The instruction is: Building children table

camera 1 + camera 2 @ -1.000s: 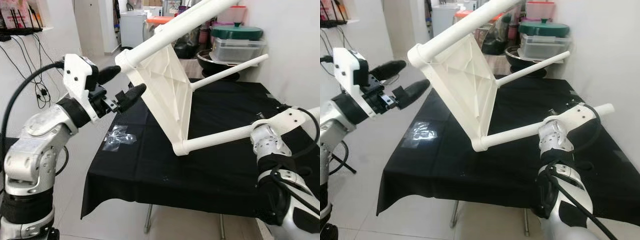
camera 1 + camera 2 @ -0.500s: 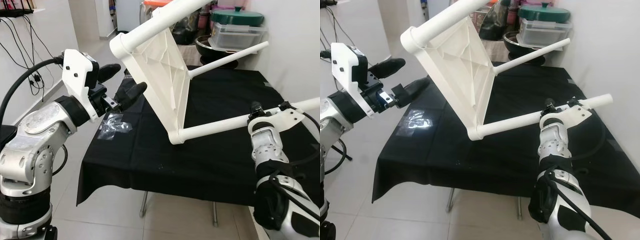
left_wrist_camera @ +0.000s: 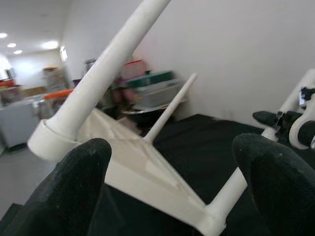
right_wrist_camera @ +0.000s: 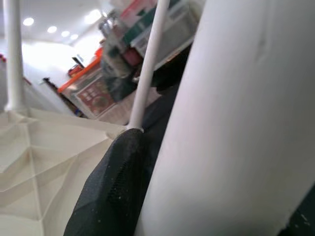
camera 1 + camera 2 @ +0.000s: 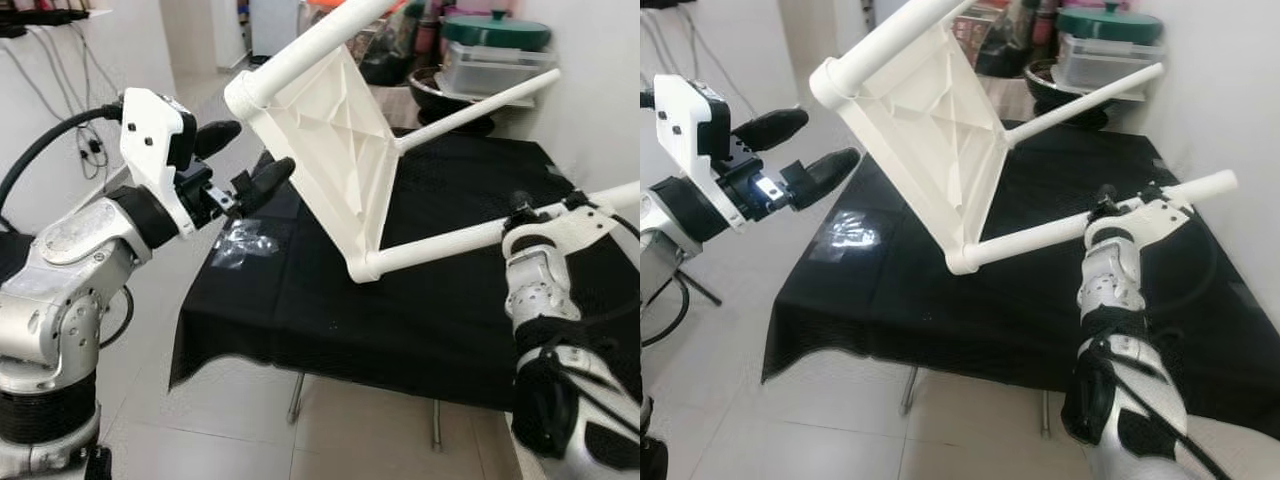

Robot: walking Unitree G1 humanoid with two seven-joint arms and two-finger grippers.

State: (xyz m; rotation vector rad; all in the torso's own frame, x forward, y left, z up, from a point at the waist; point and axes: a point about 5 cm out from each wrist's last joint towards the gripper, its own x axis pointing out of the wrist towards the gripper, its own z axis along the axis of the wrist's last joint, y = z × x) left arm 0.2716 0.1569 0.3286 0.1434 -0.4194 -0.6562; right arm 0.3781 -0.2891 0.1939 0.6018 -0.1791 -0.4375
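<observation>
Right gripper is clamping a leg of the tilted white plastic children's table; left gripper is hovering beside it, fingers spread.

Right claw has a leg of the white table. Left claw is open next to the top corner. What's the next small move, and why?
Probably ease the left claw forward onto the upper corner socket of the white table and close. The right claw holds one leg alone, the top hangs tilted above the black tablecloth, and the open left fingers sit just short of that corner.
</observation>
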